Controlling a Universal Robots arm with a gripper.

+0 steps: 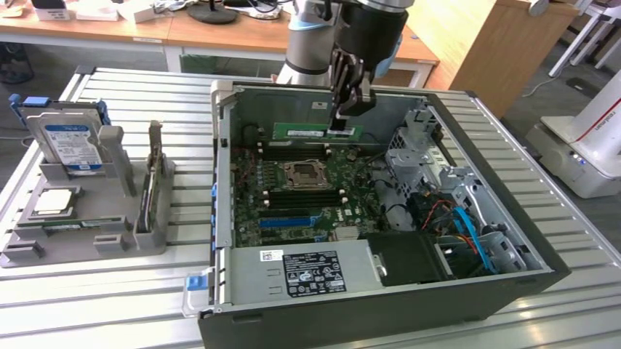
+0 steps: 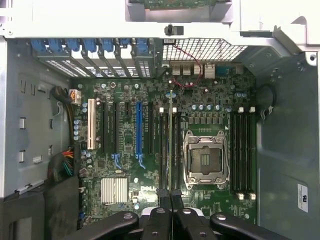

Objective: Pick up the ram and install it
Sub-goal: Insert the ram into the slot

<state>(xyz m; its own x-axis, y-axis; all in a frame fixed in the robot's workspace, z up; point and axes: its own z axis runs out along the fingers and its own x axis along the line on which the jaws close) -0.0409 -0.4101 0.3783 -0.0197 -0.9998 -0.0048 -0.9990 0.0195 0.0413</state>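
The ram (image 1: 313,132) is a long green strip with a white sticker. It hangs level inside the open computer case, above the motherboard's back edge. My gripper (image 1: 344,125) is shut on its right end from above. In the wrist view the ram (image 2: 171,140) shows edge-on as a thin line running out from my gripper (image 2: 171,206). It lies over the black memory slots (image 2: 165,150) beside the empty processor socket (image 2: 205,160).
The case's walls (image 1: 524,240) ring the motherboard, with a drive cage and cables on the exterior view's right. More memory slots (image 2: 242,150) lie beyond the socket. A grey holder (image 1: 116,240) on the exterior view's left carries a hard drive (image 1: 70,142) and a silver processor (image 1: 54,203).
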